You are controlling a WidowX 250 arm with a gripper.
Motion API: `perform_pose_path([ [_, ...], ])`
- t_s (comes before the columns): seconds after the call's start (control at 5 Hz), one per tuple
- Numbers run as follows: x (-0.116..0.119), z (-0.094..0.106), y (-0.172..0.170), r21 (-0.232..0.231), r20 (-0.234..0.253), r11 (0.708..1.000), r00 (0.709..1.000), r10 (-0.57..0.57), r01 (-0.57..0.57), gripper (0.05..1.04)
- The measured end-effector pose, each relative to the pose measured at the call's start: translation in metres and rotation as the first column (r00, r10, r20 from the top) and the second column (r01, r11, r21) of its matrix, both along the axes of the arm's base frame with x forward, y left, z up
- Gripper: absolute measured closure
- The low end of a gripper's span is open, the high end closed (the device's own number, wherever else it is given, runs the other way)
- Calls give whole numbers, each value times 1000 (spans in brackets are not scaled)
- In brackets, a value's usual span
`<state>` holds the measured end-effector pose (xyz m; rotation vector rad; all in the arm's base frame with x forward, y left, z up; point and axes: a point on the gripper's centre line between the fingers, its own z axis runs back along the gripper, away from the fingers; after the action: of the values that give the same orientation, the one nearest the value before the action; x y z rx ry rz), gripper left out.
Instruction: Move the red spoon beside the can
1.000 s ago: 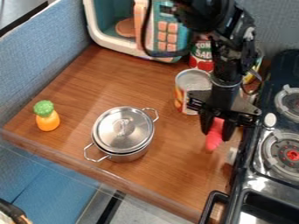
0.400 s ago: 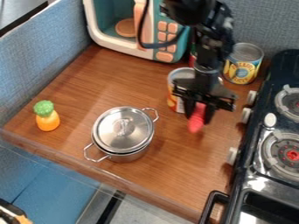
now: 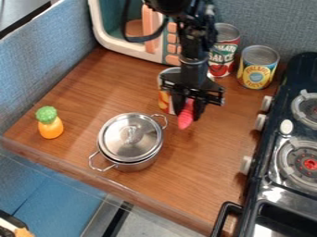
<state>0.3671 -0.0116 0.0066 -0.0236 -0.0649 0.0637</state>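
Note:
My black gripper (image 3: 188,115) hangs over the middle of the wooden counter, right of the pot's upper handle. It is shut on the red spoon (image 3: 185,121), whose pinkish-red end points down between the fingers; the rest of the spoon is hidden. Just behind and to the left of the gripper stands a can (image 3: 164,97) with an orange and yellow label, upright and partly covered by the gripper. Whether spoon and can touch, I cannot tell.
A lidded metal pot (image 3: 130,139) stands front left of the gripper. Behind are a tomato can (image 3: 223,53), a pineapple can (image 3: 257,69) and a toy microwave (image 3: 123,44). The stove (image 3: 297,125) borders the right, and an orange-green toy (image 3: 50,125) sits far left.
My gripper has moved left and slightly back with the red spoon. The can behind it has also shifted left. The tomato and pineapple cans at the back have come into clearer view.

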Motion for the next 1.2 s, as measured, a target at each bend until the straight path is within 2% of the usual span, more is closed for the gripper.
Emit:
perform_pose_path([
  [0.2,-5,-3,3,2,-19,1000,999,-28,28,669],
  [0.4,-5,-3,2,-1,-16,1000,999,-31,31,669],
  [0.8,-7,-4,-34,-14,-8,997,997,-73,73,669],
  [1.0,-9,-15,-44,-15,-29,998,997,-65,65,669],
  [1.2,-10,-28,-50,-10,-52,999,998,-34,33,590],
])
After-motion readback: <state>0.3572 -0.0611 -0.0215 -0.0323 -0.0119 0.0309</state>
